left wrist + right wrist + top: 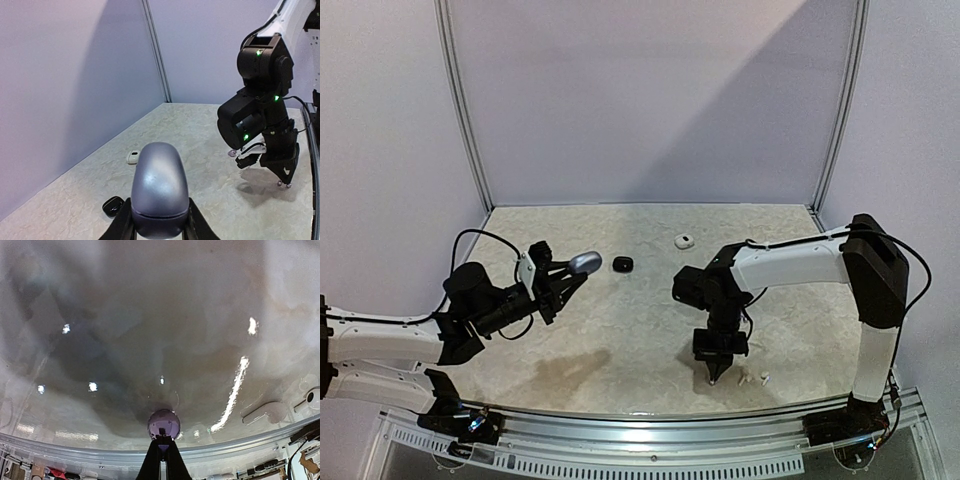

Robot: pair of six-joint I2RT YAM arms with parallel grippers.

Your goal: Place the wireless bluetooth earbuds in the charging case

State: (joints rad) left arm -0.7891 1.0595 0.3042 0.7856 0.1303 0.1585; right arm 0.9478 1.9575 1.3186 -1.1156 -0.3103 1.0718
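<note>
My left gripper is raised above the table's left side, shut on a grey-purple charging case whose lid is closed. In the left wrist view the case fills the space between the fingers. My right gripper points straight down near the front edge. It is shut on a dark purplish earbud pinched at its tips, just above the table. Two white stemmed earbuds lie right beside it. A small lilac piece lies behind the right arm.
A black case lies closed at mid-table, and a white case sits farther back. The metal rail runs along the front edge close to the right gripper. Walls close off the back and sides.
</note>
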